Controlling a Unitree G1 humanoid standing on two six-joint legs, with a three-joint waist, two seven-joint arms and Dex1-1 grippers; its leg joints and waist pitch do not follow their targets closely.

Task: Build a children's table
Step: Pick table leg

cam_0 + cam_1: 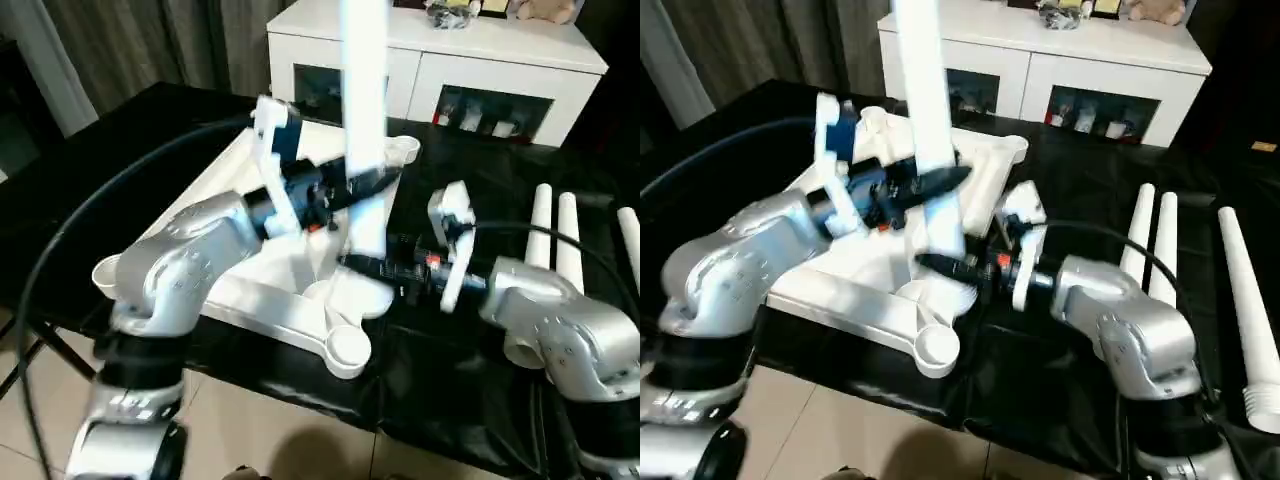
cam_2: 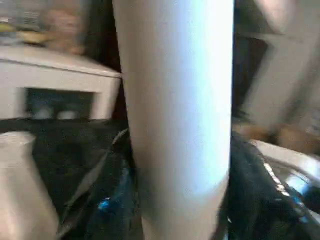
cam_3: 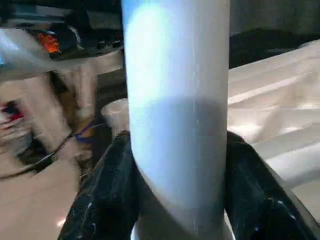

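Note:
The white tabletop point(image 1: 262, 300) lies ribbed side up on the black-covered table, with round sockets point(image 1: 345, 350) at its corners. One white leg point(image 1: 365, 90) stands upright over the tabletop's right edge. My left gripper point(image 1: 368, 186) reaches in from the left and is opening around the leg partway up, one black finger point(image 1: 940, 181) across its front. My right gripper point(image 1: 932, 263) holds the same leg lower down, and its black fingers point(image 3: 107, 180) press both sides of the leg point(image 3: 175, 125). The leg's foot shows below them.
Three more white legs point(image 1: 1137, 235) point(image 1: 1164, 240) point(image 1: 1245, 300) lie side by side on the black cover point(image 1: 450, 390) at the right. A white cabinet point(image 1: 450, 60) with glass-fronted shelves stands behind the table. Black cables loop from both forearms. The table's near edge meets tiled floor point(image 1: 250, 430).

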